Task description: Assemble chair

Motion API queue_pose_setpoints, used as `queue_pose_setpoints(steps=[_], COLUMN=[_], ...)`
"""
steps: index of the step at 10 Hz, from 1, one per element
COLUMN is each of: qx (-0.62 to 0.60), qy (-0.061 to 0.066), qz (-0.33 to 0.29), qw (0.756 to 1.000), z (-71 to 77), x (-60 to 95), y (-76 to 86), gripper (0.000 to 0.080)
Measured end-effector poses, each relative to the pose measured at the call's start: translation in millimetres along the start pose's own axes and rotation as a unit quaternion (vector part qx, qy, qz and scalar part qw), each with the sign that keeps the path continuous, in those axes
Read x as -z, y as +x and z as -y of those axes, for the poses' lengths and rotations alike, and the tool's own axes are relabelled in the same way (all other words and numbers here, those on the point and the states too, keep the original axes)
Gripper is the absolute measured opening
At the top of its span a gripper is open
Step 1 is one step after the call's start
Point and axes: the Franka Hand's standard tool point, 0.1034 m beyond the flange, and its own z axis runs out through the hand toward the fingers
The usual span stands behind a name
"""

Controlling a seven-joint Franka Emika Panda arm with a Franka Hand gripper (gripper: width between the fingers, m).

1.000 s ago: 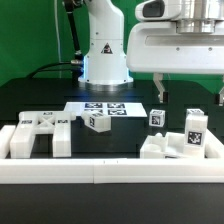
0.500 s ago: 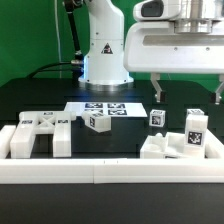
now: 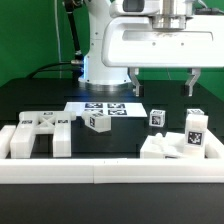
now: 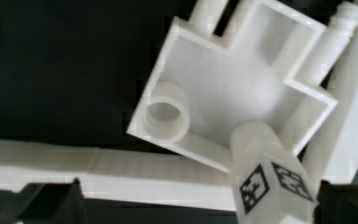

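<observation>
At the exterior view's left, a chunky white leg block [image 3: 35, 135] with tags on its upper faces is observed resting on the black table [image 3: 30, 100], just behind the long white front rail [image 3: 100, 172]. Toward the centre, the marker board [image 3: 105, 108] is seen lying flat. A small tagged cube [image 3: 97, 122] is noted just in front of it, tilted. Behind the board, the arm's white base [image 3: 103, 55] is recorded. Right of centre, a second small cube [image 3: 157, 117] is found standing apart from the first. At the exterior view's right, a low flat slab [image 3: 160, 148] is seen close behind the front rail. An upright tagged block [image 3: 194, 130] stands on it. The gripper [image 3: 162, 85] is positioned above the table over this right-hand group, with its jaws spread wide and nothing grasped between them. In the wrist view, the flat slab is shown below the camera with a raised rim and a round socket [image 4: 163, 110]. The upright tagged block is seen on the slab, and a stretch of white rail runs past both.
</observation>
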Motion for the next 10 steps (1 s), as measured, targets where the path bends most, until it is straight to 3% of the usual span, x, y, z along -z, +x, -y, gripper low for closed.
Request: queue_pose_setpoints(steps=[4, 6, 10], qx=[0.230, 0.234, 0.233], qy=[-0.001, 0.000, 0.000], qz=[0.011, 0.017, 0.018], qw=[0.973, 0.972, 0.972], z=[-23.7, -28.5, -28.7], x=[-4.1, -6.8, -7.6], y=[-17.5, -26.0, -26.8], gripper=[0.0649, 0.0649, 0.0649])
